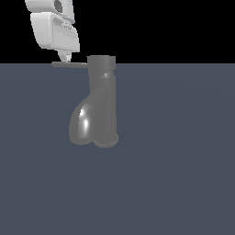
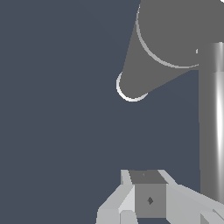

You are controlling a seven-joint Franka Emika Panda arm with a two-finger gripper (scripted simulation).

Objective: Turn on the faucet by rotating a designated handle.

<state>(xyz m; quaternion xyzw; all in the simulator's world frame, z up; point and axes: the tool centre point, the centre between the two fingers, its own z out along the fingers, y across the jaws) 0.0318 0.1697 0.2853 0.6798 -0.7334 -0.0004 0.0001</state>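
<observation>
1. Faucet (image 1: 103, 98): upright on the dark floor (image 1: 183, 160), spout bulging toward the exterior view's left.
2. Handle (image 1: 69, 64): horizontal rod from the cap, pointing left.
3. Gripper (image 1: 65, 58): fingertips at the rod's outer part (opening cannot be judged; contact unclear).

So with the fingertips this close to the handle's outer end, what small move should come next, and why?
Probably a short sideways push on the handle to start swinging it around the faucet cap. In the exterior view the gripper sits right at the rod, near its free end, where leverage is greatest. Whether it actually touches, and how the jaws stand, cannot be told, so a slight lowering first may be needed.
</observation>
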